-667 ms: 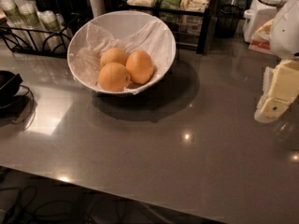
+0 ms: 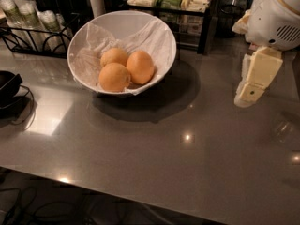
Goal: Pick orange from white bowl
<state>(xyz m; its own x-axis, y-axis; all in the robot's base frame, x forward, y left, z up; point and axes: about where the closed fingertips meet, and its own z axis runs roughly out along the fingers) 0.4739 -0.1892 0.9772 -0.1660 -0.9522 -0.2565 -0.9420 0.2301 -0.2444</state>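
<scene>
My gripper (image 2: 251, 90), cream-coloured plastic under a white rounded wrist housing, hangs well to the right of the large round white bowl (image 2: 119, 14), apart from it and level with its lower half. It points downward and leans a little toward the bowl. My jaws stand apart. They touch neither the bowl nor any fruit. The bowl sits tilted on the glossy grey worktop (image 2: 164, 163), its mouth turned toward the camera, and is lined with crinkled white paper (image 2: 93, 43). The deep-coloured, smooth, egg-shaped orange (image 2: 140, 67) lies in the bowl's lower right part. Its long axis runs nearly upright in the view, with the top end leaning slightly toward the bowl's right wall. Its left side touches two rounder, paler yellow-orange fruits (image 2: 114, 77); one is toward the bowl's front lip and the other is behind it, nearer the bowl's centre. Behind the bowl to its left stands a black wire rack of cups (image 2: 28, 18), and behind it to its right a black shelf of packets (image 2: 185, 3).
</scene>
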